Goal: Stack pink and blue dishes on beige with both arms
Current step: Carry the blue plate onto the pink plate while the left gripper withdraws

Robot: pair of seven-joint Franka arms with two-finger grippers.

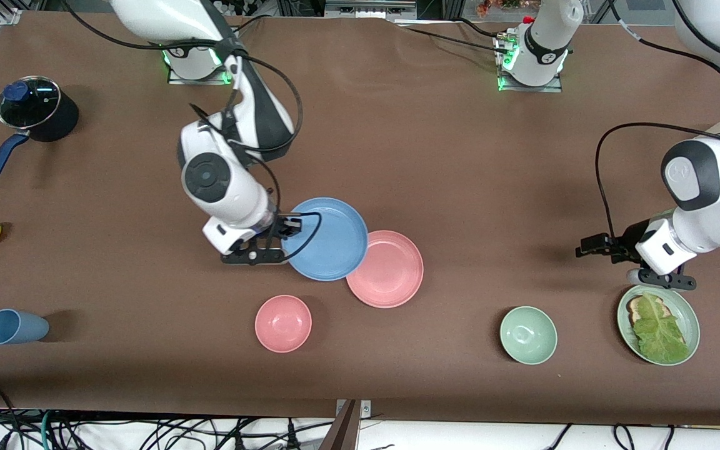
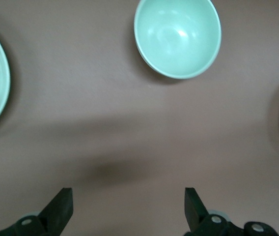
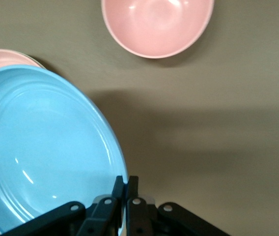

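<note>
So the blue plate [image 1: 329,239] is pinched by its rim in the right gripper [image 1: 272,240], fingers clamped tight on the edge at the side toward the right arm's end of the tabletop [image 1: 435,156]. A rim pinch makes sense for a shallow dish like this, since nothing else can be grabbed. The plate looks tilted and lifted, with its free edge overlapping the pink plate [image 1: 386,269], which lies flat on the tabletop, a bit nearer the front camera. Whether the two rims are actually touching can't be settled from these views.

A sliver of pale rim seems to peek out under the pink plate in the right wrist view, so the beige plate may already be sitting beneath it, but that's a guess; no beige plate is seen elsewhere.

The left gripper [image 1: 610,245] is held spread wide and empty over bare tabletop, just above the green plate of toast and lettuce [image 1: 685,337], and that arm is moving.

Room-wise, the pink bowl [image 1: 283,323] and mint bowl [image 1: 528,335] are kept well clear of the stack, so a slide across is unobstructed.
</note>
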